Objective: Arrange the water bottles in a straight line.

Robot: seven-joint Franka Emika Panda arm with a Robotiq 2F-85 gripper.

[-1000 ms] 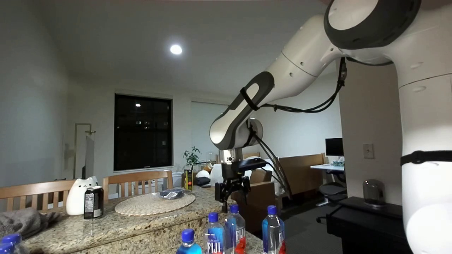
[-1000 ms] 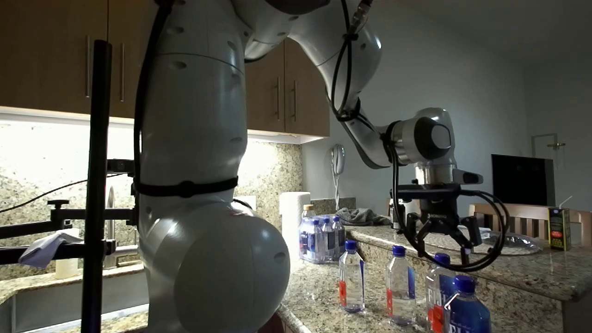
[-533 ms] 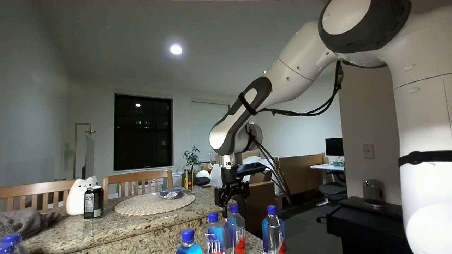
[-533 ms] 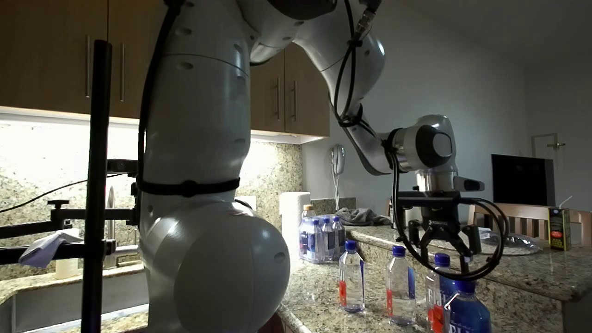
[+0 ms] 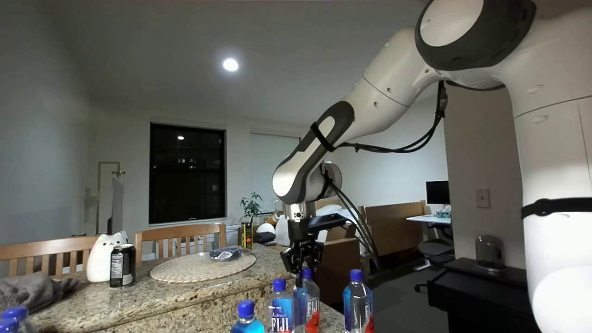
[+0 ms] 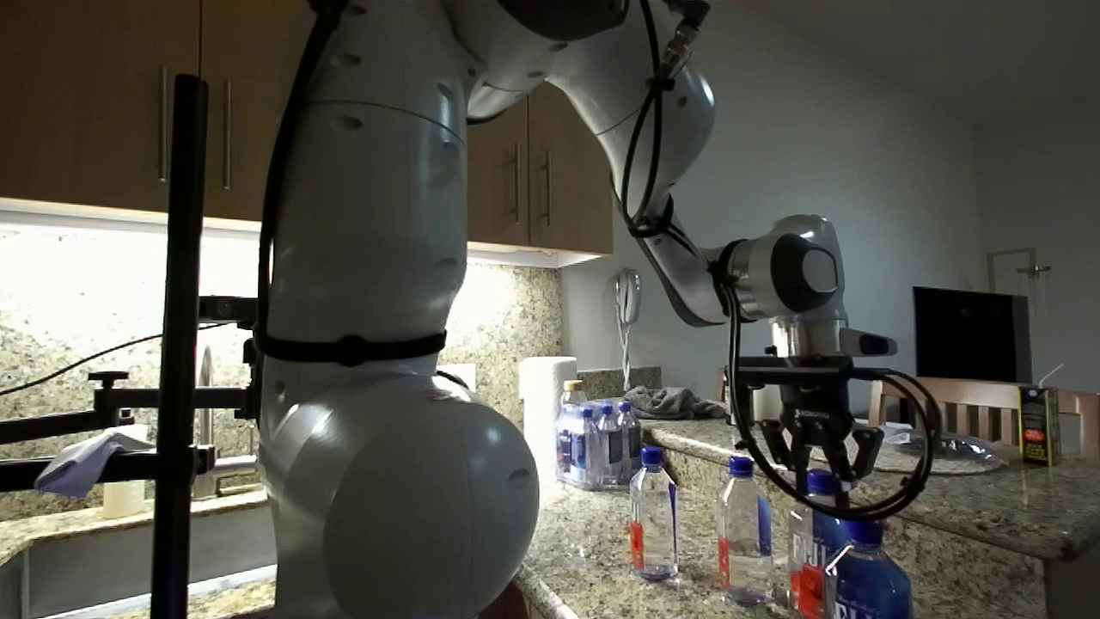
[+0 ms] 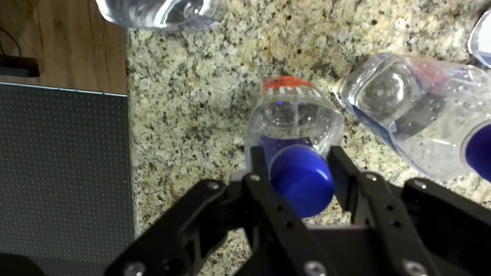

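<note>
In the wrist view my gripper (image 7: 297, 157) has its fingers on both sides of a water bottle's neck, close against the blue cap (image 7: 301, 182). That clear bottle (image 6: 797, 550) stands upright on the lower granite counter, its label blue and red. Beyond it in the same exterior view are two more water bottles, the farther bottle (image 6: 653, 520) and the middle bottle (image 6: 743, 533). A blue-looking bottle (image 6: 868, 580) is nearest that camera. To the right in the wrist view a neighbouring bottle (image 7: 418, 111) stands close by; another bottle (image 7: 161, 11) is cut off at the top.
A group of similar bottles (image 6: 597, 447) stands beside the paper towel roll (image 6: 546, 413). The raised ledge carries a woven mat (image 5: 203, 270), a black can (image 5: 122, 266) and a white cat-shaped object (image 5: 99, 261). The counter's edge (image 7: 130, 153) runs left of the bottle between my fingers.
My gripper came down over the bottle, and its wide-spread fingers are closing around the neck. The bottle has shifted slightly; the others stand where they were.
</note>
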